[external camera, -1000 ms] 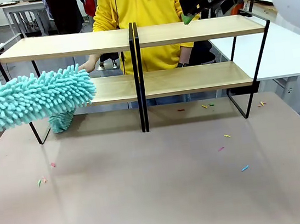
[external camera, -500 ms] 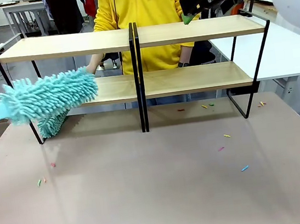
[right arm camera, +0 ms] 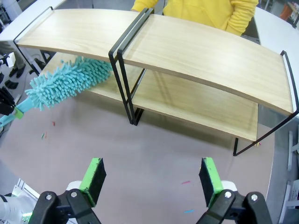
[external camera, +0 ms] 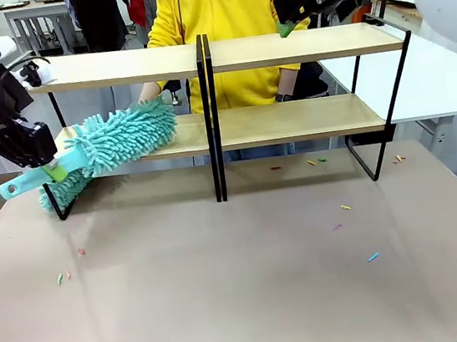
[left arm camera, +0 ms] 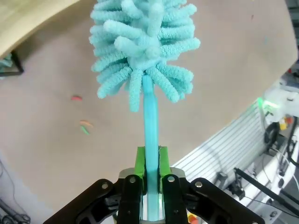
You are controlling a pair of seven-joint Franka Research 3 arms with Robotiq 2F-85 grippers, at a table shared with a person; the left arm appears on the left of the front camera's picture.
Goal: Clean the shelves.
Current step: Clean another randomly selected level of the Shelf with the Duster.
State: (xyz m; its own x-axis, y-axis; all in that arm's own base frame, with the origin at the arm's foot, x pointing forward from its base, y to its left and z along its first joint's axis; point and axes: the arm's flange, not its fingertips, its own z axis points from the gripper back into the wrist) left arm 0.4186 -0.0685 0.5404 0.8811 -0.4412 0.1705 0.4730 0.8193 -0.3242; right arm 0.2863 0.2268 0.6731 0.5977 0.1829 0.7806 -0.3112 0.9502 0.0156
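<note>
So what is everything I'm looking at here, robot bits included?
shelves: two, light wood with black frames, side by side across the far part of the table.
dusters: two, turquoise and fluffy, one with its head in the air in front of the lower left shelf board, handle sticking out to the left, the other behind it, low at the shelves' left end.
table: one, beige-brown, under it all.
crumbs: several, mixed colours, scattered on the table.
person: one, yellow hoodie, behind the shelves.
left gripper: one, black, green fingers shut on the front duster's handle.
right gripper: one, black, green fingers open, high above the shelves' right end.
</note>
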